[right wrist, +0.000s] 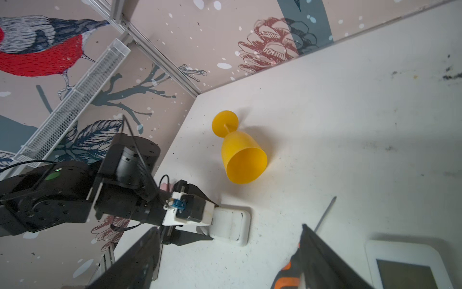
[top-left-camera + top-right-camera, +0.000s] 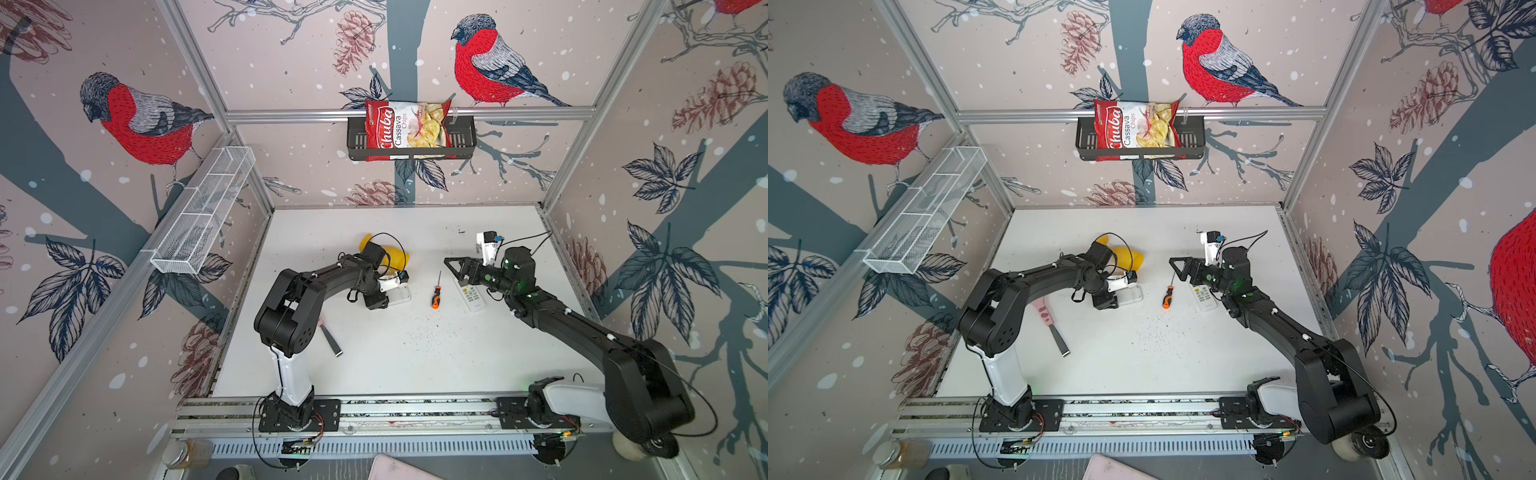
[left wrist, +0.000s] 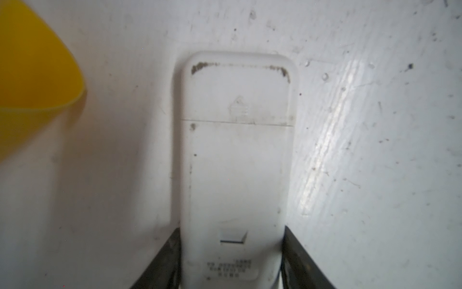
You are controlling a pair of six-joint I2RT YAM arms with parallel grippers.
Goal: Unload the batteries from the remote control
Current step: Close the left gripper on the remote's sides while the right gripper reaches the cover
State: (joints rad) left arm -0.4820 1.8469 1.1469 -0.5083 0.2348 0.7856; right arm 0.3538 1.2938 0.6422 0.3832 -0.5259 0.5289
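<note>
- Beside the open mouth of the yellow goblet (image 1: 241, 155), which lies on its side, the white remote control (image 3: 237, 162) lies back-up.
- Its battery cover (image 3: 237, 92) is shut. No batteries are visible, so I judge they are inside.
- The left gripper (image 3: 232, 229) is the nearer one. The long axis of the remote runs straight away from its wrist, with the cover at the far end.
- Its jaws are narrow and stand across the short width, against both long sides. They already press.
- The right gripper (image 2: 454, 269) has wide, empty jaws. It hangs farther from the goblet, above the screwdriver (image 2: 435, 293) and near a second remote (image 2: 471, 297) that lies buttons-up.
</note>
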